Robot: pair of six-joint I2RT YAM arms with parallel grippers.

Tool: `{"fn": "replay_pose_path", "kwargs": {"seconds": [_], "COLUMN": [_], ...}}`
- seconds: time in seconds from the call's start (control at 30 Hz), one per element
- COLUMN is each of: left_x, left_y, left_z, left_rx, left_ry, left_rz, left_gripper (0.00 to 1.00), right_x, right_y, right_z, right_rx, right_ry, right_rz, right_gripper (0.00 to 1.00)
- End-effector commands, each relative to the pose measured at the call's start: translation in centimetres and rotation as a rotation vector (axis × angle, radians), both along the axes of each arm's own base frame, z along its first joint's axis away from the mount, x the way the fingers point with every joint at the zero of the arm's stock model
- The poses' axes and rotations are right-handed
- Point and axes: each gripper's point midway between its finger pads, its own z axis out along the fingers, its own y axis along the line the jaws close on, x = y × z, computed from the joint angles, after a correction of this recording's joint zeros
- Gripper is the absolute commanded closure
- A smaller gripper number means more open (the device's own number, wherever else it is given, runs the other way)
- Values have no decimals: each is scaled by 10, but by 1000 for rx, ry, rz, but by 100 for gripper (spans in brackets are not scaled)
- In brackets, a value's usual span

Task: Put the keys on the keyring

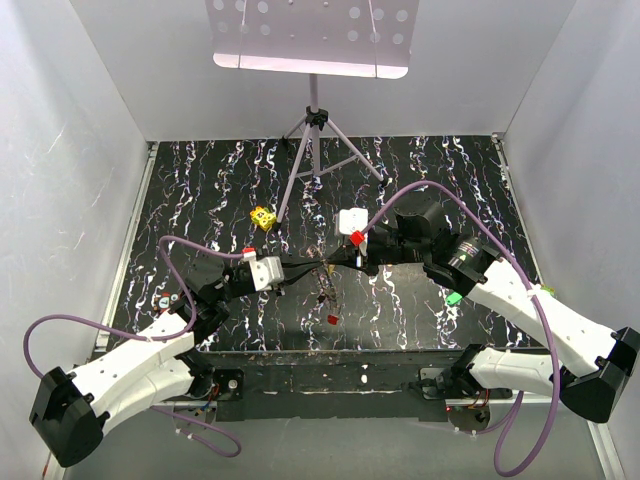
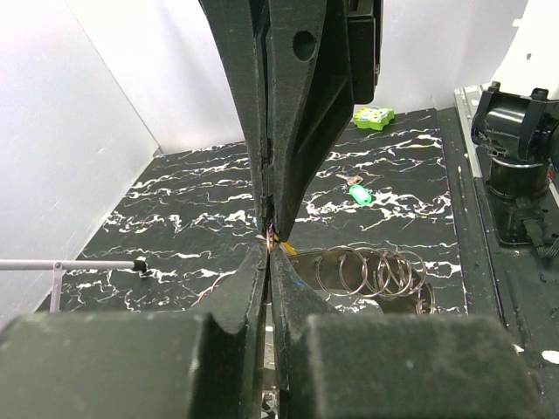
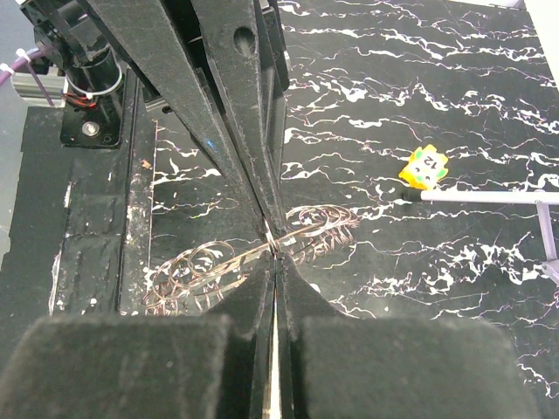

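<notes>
We see a black table [image 1: 200, 180] veined with white. Two arms reach inward from its near edge, and a tall stand [image 1: 316, 116] rises at the back.

Our landmark is the yellow cube [image 1: 263, 217]. The keyring [image 1: 322, 284], a loose bundle of thin wire loops, sits nearer the arm bases than the cube and a little to its right in the overhead view. The left gripper [image 1: 303, 272] and the right gripper [image 1: 335, 265] meet there tip to tip. Each is pinched closed on the keyring, and both wrist views show pressed-together fingers with wire fanning out on either side. The bundle is lifted off the table.

A red key [image 1: 330, 318] lies on the table just past the keyring from the cube. A green key [image 1: 453, 297] lies well to the cube's right, beyond the right gripper.

We judge the keyring to be light and springy. Its hard, thin wire is likely to slip or twist between the pads, so a firm pinch on a single loop close to its split seems best. The keys look light, stiff and flat. Taking one by the broad plastic head, with its hole left clear, should give the surest hold.
</notes>
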Motion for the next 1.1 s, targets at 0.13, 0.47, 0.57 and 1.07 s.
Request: {"fn": "replay_pose_path", "kwargs": {"seconds": [0.13, 0.47, 0.57, 1.07], "left_x": [2, 4, 4, 4], "left_y": [-3, -3, -2, -3], "left_z": [6, 4, 5, 3], "left_rx": [12, 20, 18, 23], "left_ry": [-12, 0, -5, 1], "left_rz": [-5, 2, 7, 1], "left_gripper": [100, 100, 100, 100], "right_x": [-5, -6, -3, -4], "right_y": [5, 3, 2, 2], "right_z": [36, 34, 33, 32], "right_rx": [99, 93, 85, 86], "right_ry": [-76, -88, -96, -87], "right_rz": [48, 54, 35, 39], "right_gripper": [99, 99, 99, 99]}}
